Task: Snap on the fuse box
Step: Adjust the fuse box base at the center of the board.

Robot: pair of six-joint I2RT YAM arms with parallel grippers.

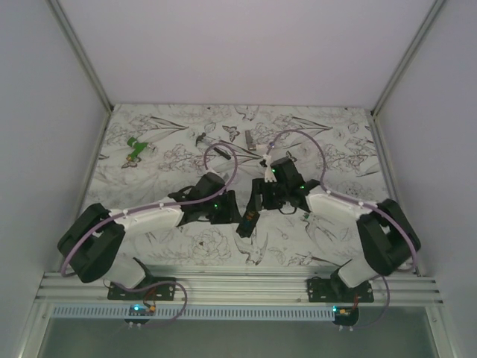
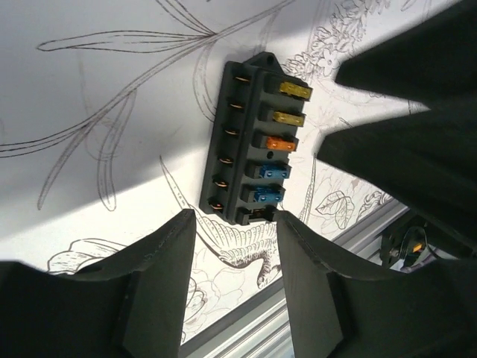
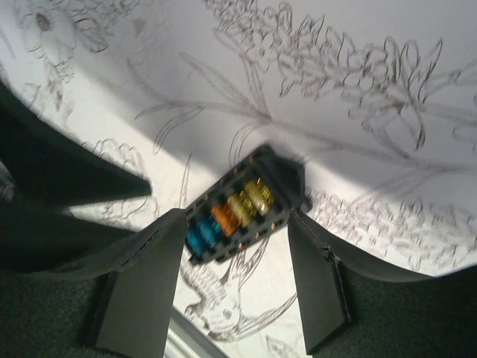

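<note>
Floral worktop (image 1: 164, 149), centre front: box (image 1: 248, 221) lies between both arms. Left hand (image 2: 235, 216) spread, fingertips flanking box's near end, long axis running straight ahead. Right hand (image 3: 235, 216) spread, box slantwise across gap. Contact either side: cannot tell. Both hands equally near.

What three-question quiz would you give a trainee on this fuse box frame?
1. In the fuse box, the fuse between the yellow fuses and the blue fuses is: A green, B orange, C white.
2. True or false: a cover hides the fuses.
3. Top view: which side of the table holds the green piece?
Key: 1 B; 2 false; 3 left.
</note>
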